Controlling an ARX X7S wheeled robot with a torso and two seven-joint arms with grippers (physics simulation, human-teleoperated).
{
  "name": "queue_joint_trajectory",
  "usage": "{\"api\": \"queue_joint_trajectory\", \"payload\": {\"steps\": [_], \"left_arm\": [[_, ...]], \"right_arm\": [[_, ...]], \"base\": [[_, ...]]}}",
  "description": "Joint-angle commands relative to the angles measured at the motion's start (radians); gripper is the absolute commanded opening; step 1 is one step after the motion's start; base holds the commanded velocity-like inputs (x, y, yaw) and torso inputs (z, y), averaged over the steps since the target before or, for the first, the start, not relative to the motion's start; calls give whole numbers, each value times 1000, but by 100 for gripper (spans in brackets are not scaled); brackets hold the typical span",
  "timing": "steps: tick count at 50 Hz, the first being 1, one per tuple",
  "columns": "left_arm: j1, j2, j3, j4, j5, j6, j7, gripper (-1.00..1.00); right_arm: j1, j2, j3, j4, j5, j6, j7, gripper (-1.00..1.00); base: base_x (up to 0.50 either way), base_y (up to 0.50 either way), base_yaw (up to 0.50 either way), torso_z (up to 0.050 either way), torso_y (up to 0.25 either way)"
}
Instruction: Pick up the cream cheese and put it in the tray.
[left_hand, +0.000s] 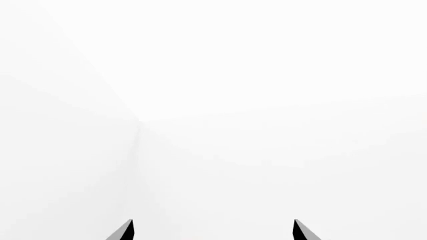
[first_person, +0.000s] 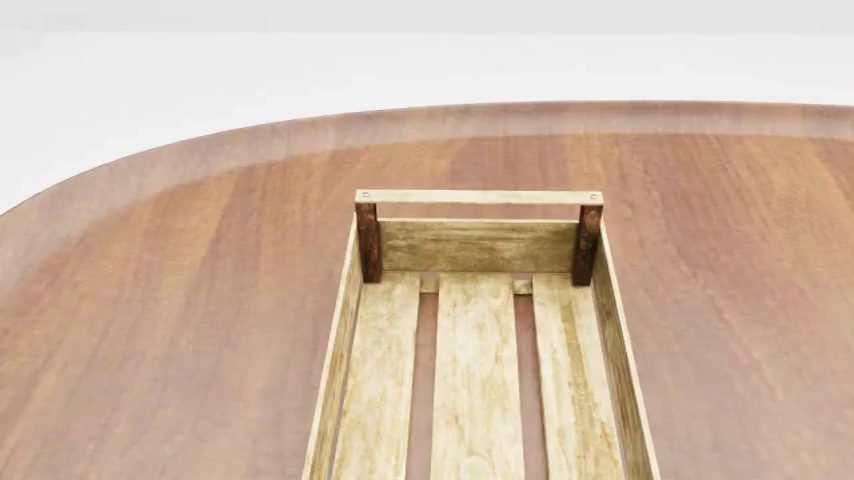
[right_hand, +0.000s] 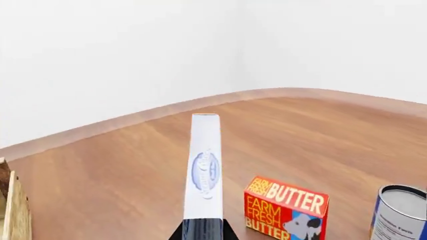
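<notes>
One table is bearing one tray, one butter box and one can. Carrying is under way — the right gripper is clamping the one cream cheese aloft, well to the right of the tray; moving it over the tray comes next. The left gripper is gaping wide, idle.

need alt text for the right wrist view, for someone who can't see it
The right gripper holds the cream cheese, a thin white box with a blue oval logo, upright and edge-on above the wooden table. On the table beyond stand a red butter box and a can; a corner of the tray shows at the picture's edge.
</notes>
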Motion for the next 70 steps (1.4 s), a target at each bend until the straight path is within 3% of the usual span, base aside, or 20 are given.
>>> {"api": "queue_joint_trajectory", "payload": {"steps": [1,23,48,70], "left_arm": [[3,-3,-1,4,3,-1,-6,100],[0,-8,3,2,6,-3,-13,100],[-2,-13,5,-2,10,-2,-25,100],[-12,-16,14,-9,13,0,-30,100]], "right_arm": [[81,84,-40,-132,-29,145,60,-100],[349,189,-250,-128,-75,366,30,-100],[745,181,-496,-65,-82,661,-21,-100],[988,192,-650,20,-127,645,-197,-100]], "base": [[0,0,0,0,0],[0,0,0,0,0],[0,0,0,0,0],[0,0,0,0,1]]}}
